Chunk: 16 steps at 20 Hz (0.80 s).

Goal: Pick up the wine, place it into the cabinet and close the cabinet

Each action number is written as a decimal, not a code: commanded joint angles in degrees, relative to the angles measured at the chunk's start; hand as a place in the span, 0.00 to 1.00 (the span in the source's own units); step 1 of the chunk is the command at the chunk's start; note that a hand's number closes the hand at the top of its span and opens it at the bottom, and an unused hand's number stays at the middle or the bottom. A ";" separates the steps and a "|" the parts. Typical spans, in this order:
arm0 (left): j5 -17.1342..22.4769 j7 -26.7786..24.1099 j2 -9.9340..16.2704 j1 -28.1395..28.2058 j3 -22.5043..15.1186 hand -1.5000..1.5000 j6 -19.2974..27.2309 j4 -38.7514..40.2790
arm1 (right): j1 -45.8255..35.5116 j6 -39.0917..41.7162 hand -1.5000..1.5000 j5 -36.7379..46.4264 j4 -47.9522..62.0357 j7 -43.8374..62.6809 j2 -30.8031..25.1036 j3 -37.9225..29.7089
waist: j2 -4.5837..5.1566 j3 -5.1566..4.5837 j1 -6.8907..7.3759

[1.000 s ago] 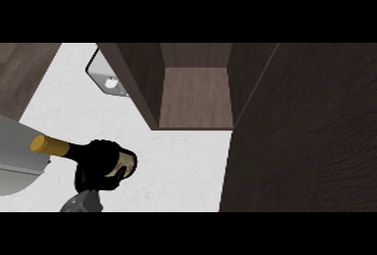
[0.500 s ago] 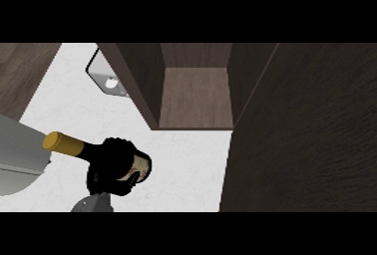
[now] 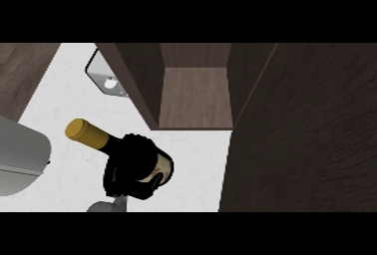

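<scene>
**Wine bottle held below the open cabinet**

The left hand (image 3: pixel 131 172) has its fingers wrapped round a dark wine bottle (image 3: pixel 158 169), gold-capped neck tilted up-left, over the white counter (image 3: pixel 66 107). The open cabinet (image 3: pixel 193 97) stands just beyond it.

Single head view, steeply down on the counter (image 3: pixel 184 144), close to the open cabinet (image 3: pixel 195 97).

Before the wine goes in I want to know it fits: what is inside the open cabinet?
The cabinet shows only a bare wooden floor and side walls; nothing stands in the visible part. Its upper interior is cut off from view.
</scene>
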 commanded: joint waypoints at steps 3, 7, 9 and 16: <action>6.36 -1.24 -0.06 -2.68 -10.32 1.00 12.92 -0.22 | 0.51 1.10 0.00 -4.55 -0.27 -1.01 -0.47 -2.93 | 0.13 -0.02 -0.24; 11.07 -4.35 -0.06 -5.07 -14.73 1.00 15.58 4.33 | -1.00 -1.26 0.00 1.70 -2.62 2.00 1.21 2.53 | 0.14 -0.06 -0.30; 13.86 -7.05 -0.06 -7.24 -14.02 1.00 15.46 8.40 | 3.75 1.32 0.00 -0.40 -3.91 -0.66 1.02 2.10 | 0.16 -0.05 -0.53; 14.94 -9.96 -0.06 -9.43 -13.36 1.00 12.72 14.37 | 5.72 2.97 0.00 -2.69 -2.48 -2.52 -0.02 -1.26 | 0.13 -0.02 -0.30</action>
